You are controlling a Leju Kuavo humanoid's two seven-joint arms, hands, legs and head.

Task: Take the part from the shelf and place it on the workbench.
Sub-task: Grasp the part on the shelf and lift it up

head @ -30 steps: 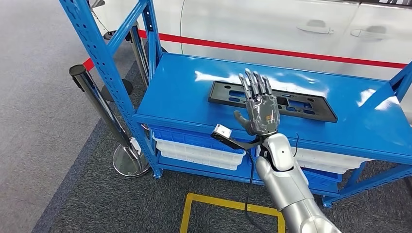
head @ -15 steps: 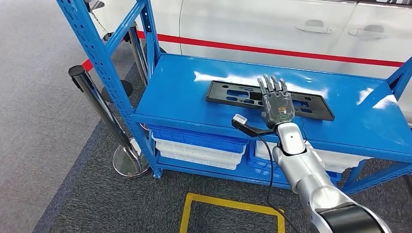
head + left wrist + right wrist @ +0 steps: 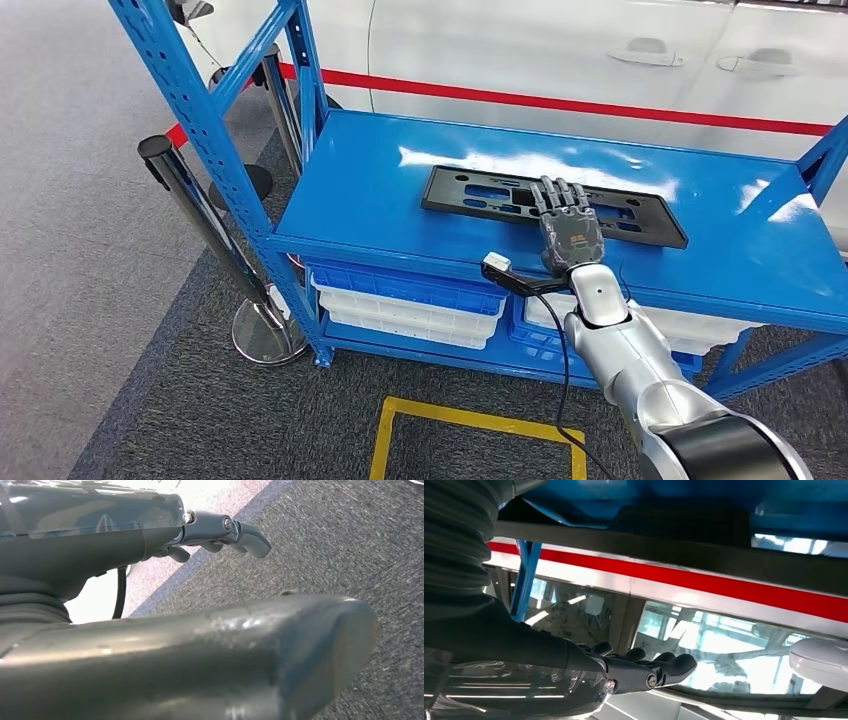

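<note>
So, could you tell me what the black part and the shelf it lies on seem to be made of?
The black part looks like moulded plastic: matte, thin, with cut-out slots. The shelf looks like painted steel: glossy blue with bright glare and perforated uprights. Neither is certain from looks alone.

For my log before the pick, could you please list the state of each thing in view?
black part: flat on the blue shelf, not gripped.
right hand: fingers straight, over the part's near edge, holding nothing.
left hand: above the carpet, holding nothing.
bins: stacked under the shelf top.
</note>
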